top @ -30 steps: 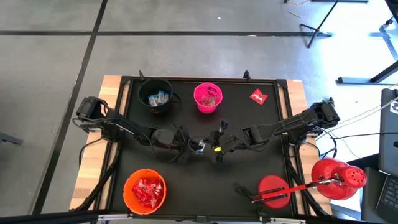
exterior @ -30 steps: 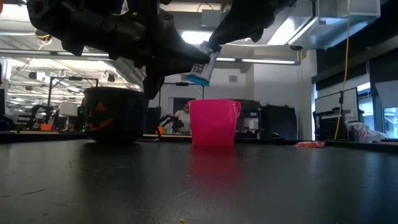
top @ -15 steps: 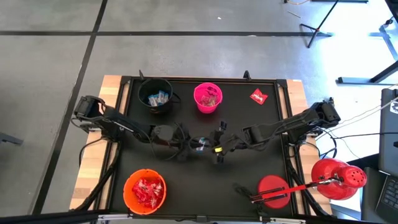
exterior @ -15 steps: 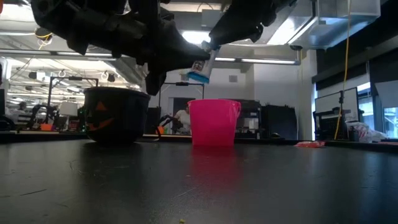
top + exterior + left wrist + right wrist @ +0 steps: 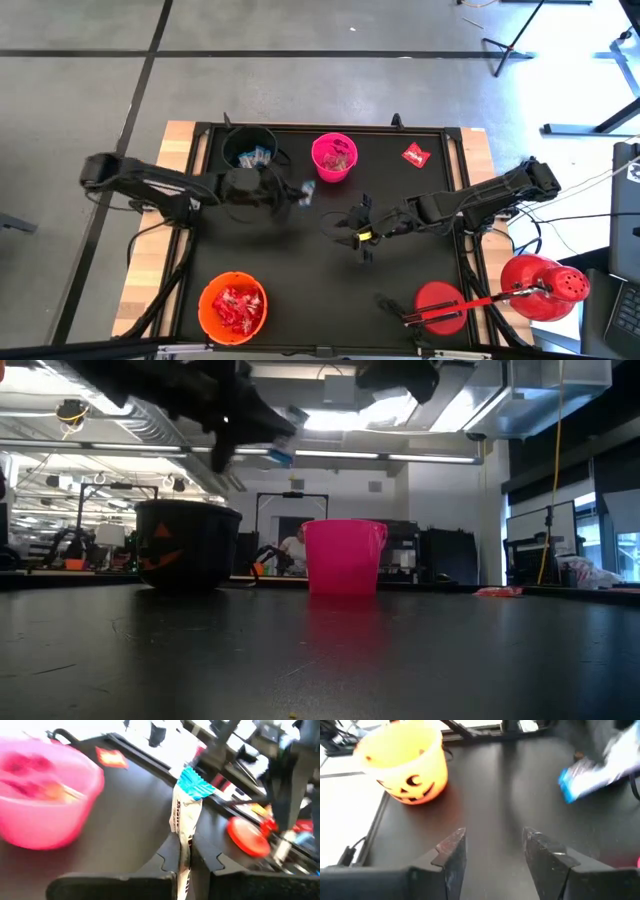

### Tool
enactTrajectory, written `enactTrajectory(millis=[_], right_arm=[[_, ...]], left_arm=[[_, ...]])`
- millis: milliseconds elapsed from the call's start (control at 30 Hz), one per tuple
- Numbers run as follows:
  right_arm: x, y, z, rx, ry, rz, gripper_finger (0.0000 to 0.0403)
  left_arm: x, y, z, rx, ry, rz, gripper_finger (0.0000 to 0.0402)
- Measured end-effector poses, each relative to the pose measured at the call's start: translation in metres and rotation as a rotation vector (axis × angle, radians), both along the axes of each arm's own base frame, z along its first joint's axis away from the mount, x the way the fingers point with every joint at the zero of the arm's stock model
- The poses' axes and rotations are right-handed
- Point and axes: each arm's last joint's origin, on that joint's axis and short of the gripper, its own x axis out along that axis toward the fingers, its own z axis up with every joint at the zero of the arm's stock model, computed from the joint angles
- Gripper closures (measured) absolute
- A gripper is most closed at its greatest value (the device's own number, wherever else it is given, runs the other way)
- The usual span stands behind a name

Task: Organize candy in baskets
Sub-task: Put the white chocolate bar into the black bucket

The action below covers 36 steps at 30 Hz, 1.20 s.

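Note:
A blue-and-white candy bar (image 5: pixel 186 805) is in my left gripper (image 5: pixel 185 854), which is shut on it and hangs above the table between the black basket (image 5: pixel 250 152) and the pink basket (image 5: pixel 334 156). In the high view the bar (image 5: pixel 304 192) sticks out of my left gripper (image 5: pixel 288 192) toward the pink basket. My right gripper (image 5: pixel 345 226) stands open over the table's middle with nothing between its fingers (image 5: pixel 452 852). The orange basket (image 5: pixel 232 305), full of red candy, stands at the near left. A red packet (image 5: pixel 417 155) lies flat at the far right. My left gripper pinches the candy bar's lower white part (image 5: pixel 182 836) between its two fingers. The bar runs on past the fingertips along their line, and its crimped blue end (image 5: pixel 194 784) is free. The bar is lifted clear of the table (image 5: pixel 283 452).
The black basket holds blue-and-white bars; the pink basket (image 5: pixel 45 805) holds several wrappers. A red lamp's round base stands at the near right, with a red domed object (image 5: pixel 545 287) beyond the table's right edge. People and equipment show in the room behind.
Both grippers met at the bar over the table's middle. My right gripper has let go of it, opened and risen. My left gripper has carried the bar up and toward the far left, nearer the black basket.

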Motion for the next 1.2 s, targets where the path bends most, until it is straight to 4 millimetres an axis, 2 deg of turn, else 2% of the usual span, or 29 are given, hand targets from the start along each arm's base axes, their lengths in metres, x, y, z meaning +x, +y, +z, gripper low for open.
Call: enactTrajectory(millis=[233, 400, 533, 733, 867, 1200], right_arm=[[-0.003, -0.001, -0.006, 0.006, 0.072, -0.019, 0.0214], [-0.003, -0.001, -0.007, 0.006, 0.075, -0.021, 0.0214], [-0.004, -0.001, -0.007, 0.002, 0.082, -0.023, 0.0214], [-0.004, -0.001, -0.008, 0.000, 0.087, -0.024, 0.0214], [-0.004, -0.001, -0.008, 0.001, 0.087, -0.025, 0.0214], [-0.004, -0.001, -0.008, 0.002, 0.087, -0.027, 0.0214]], left_arm=[[-0.052, 0.030, 0.041, 0.149, -0.020, 0.271, 0.0392], [-0.088, 0.046, 0.051, 0.209, 0.050, 0.481, 0.0392], [-0.110, 0.054, 0.048, 0.210, 0.148, 0.574, 0.0392], [-0.126, 0.060, 0.033, 0.157, 0.326, 0.641, 0.0392], [-0.131, 0.063, 0.029, 0.142, 0.381, 0.670, 0.0385], [-0.132, 0.065, 0.028, 0.126, 0.378, 0.690, 0.0317]])
